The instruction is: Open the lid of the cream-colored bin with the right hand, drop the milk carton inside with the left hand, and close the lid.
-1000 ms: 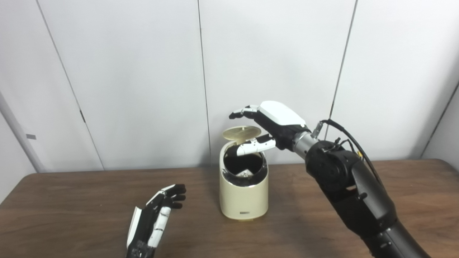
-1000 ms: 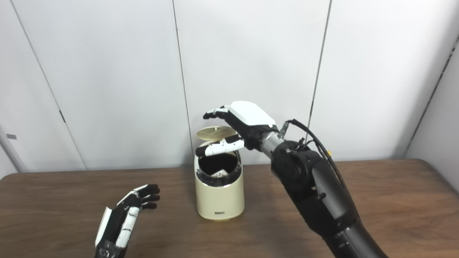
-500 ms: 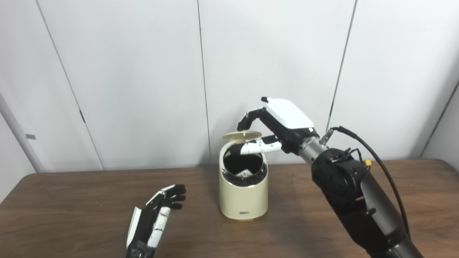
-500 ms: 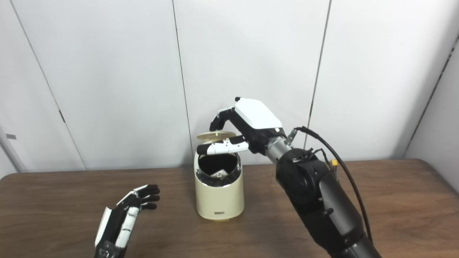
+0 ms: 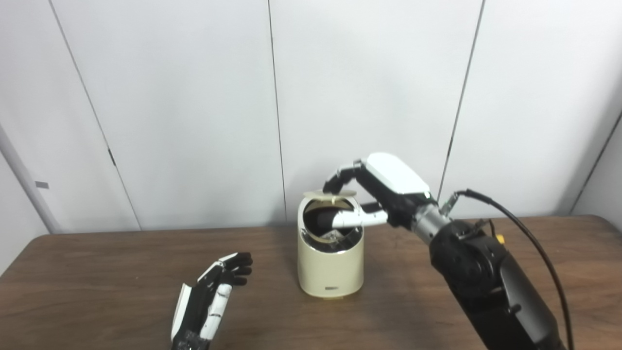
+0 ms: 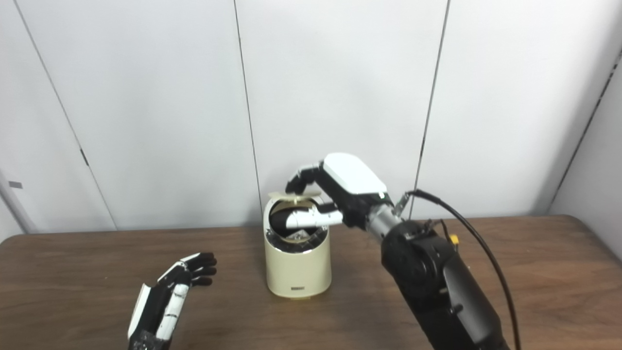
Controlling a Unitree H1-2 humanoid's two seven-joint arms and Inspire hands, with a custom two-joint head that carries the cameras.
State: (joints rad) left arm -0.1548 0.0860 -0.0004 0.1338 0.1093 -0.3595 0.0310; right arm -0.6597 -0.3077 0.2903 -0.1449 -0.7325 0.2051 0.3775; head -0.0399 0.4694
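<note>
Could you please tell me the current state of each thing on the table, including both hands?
Cream-colored bin: upright on the table.
Lid: partly lowered, not shut.
Milk carton: inside the bin, only partly visible.
Right hand: fingers on top of the lid, thumb beneath it.
Left hand: open, empty, by the table.

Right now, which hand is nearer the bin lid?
Right. The right hand is over the cream bin, its fingers on the lid. The left hand is down at the table, well left of the bin.
</note>
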